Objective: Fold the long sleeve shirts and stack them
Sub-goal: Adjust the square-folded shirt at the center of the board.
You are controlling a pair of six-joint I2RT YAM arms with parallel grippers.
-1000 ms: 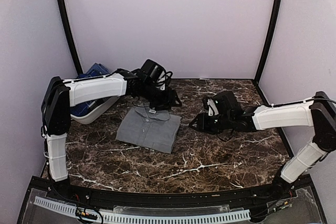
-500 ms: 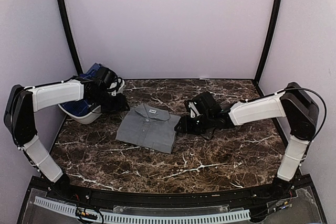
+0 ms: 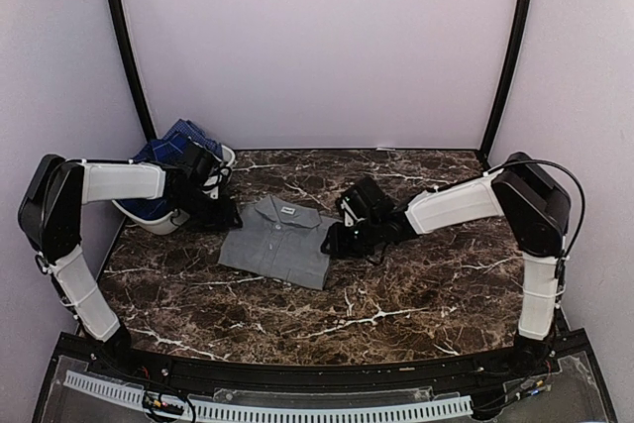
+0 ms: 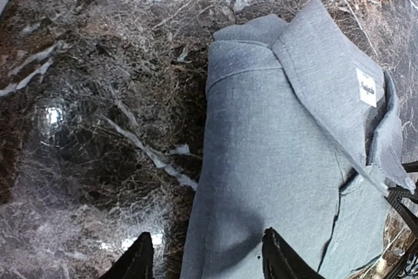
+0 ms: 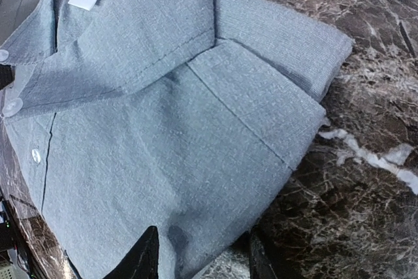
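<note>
The grey long sleeve shirt lies folded on the marble table, collar toward the back. The dark blue plaid shirt is bunched in the white basket at the back left. My left gripper is low at the grey shirt's left edge. In the left wrist view it is open, its fingers straddling that edge of the shirt. My right gripper is at the shirt's right edge. In the right wrist view it is open over the folded side of the shirt.
The dark marble table reaches to the lilac walls at the back and sides. Black frame posts stand in the back corners. The basket sits just behind my left forearm.
My left gripper has swung from the shirt's collar toward the basket and come down at the shirt's left edge. My right gripper has slid left to the shirt's right edge.
</note>
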